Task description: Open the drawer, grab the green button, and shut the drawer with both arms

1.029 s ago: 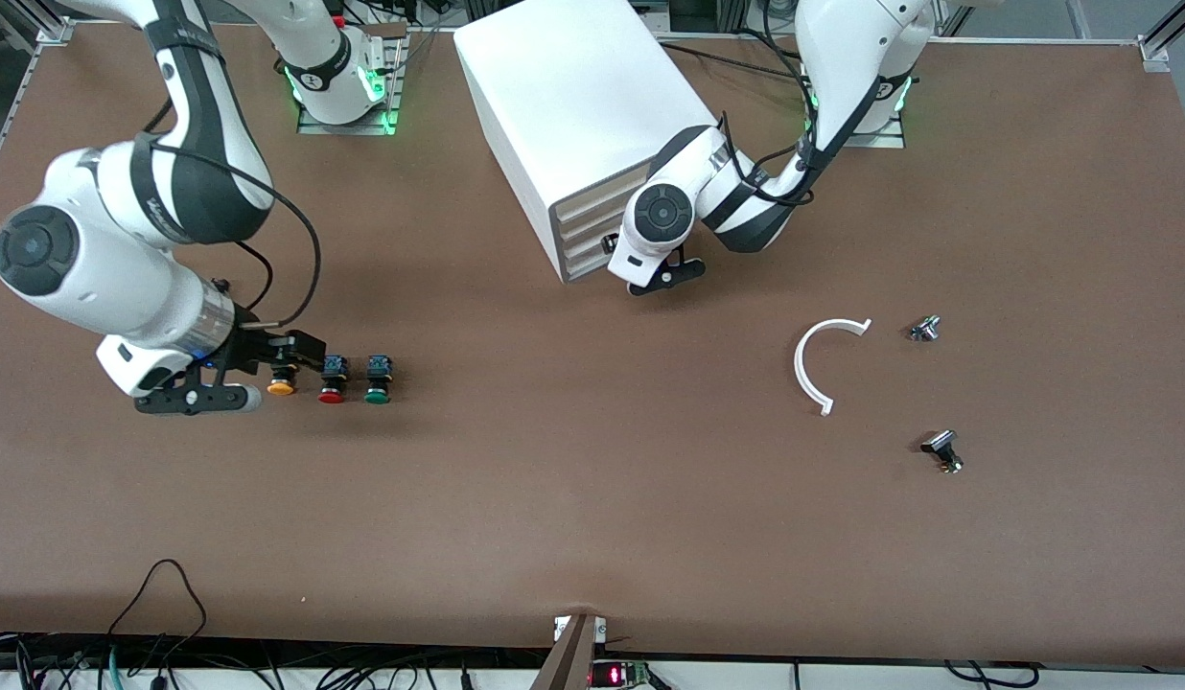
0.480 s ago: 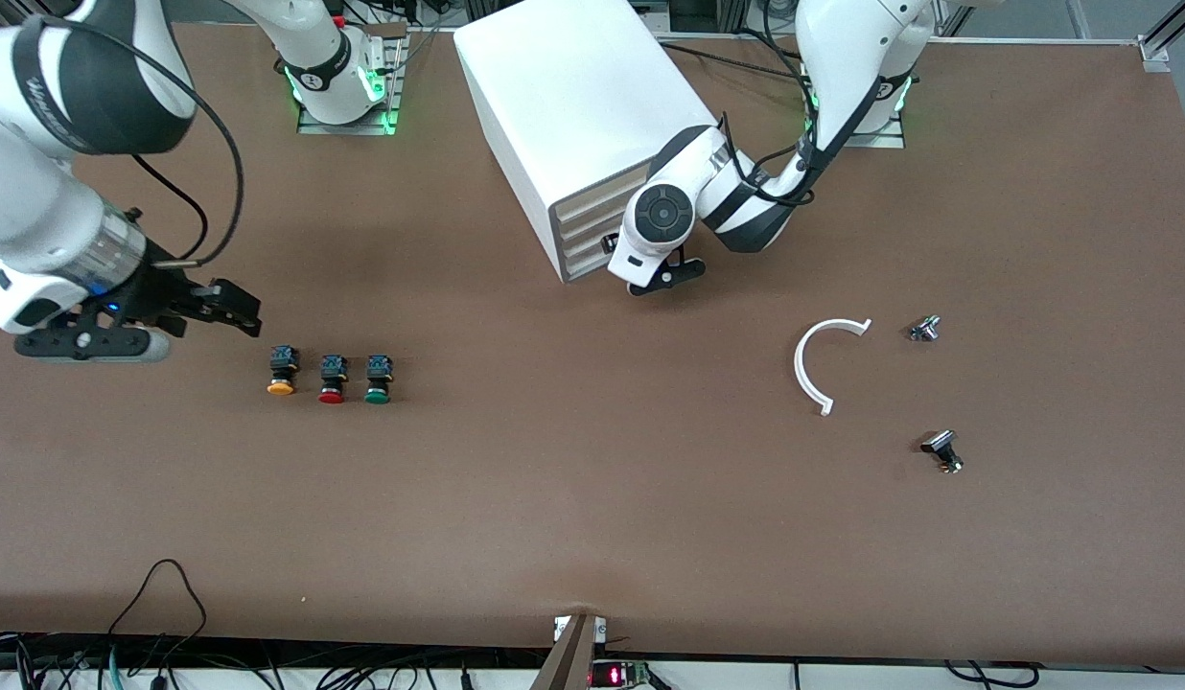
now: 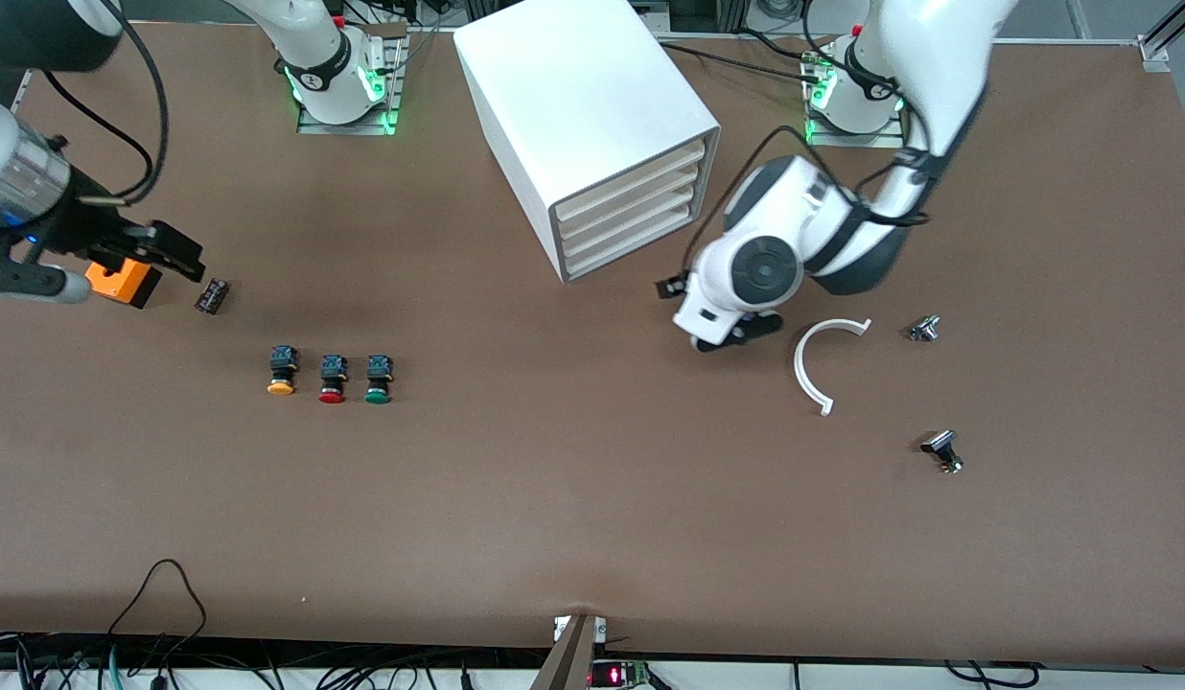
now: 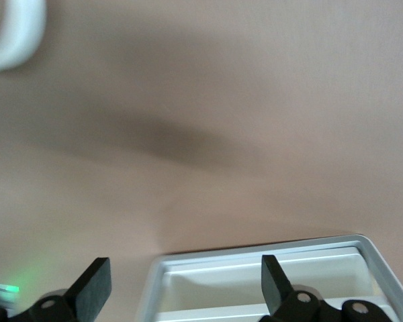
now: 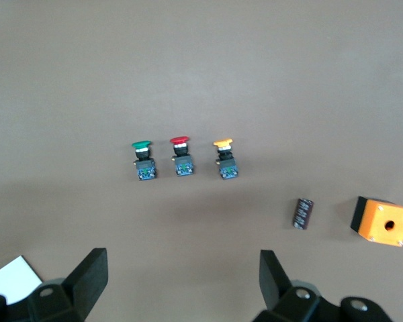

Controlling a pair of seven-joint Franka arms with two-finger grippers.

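A: Cabinet (image 3: 592, 125) from the front view?
B: Every drawer (image 3: 631, 216) looks pushed in; green button (image 3: 378, 379) sits out on the table (image 3: 592, 537).
A: Wrist views?
B: Left gripper (image 4: 181, 288) spread and empty, likewise right gripper (image 5: 181, 285), apparently clearing off.

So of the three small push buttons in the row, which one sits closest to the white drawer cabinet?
The green-capped button, at the row's end toward the cabinet; the red-capped button is in the middle, the yellow-capped button farthest.
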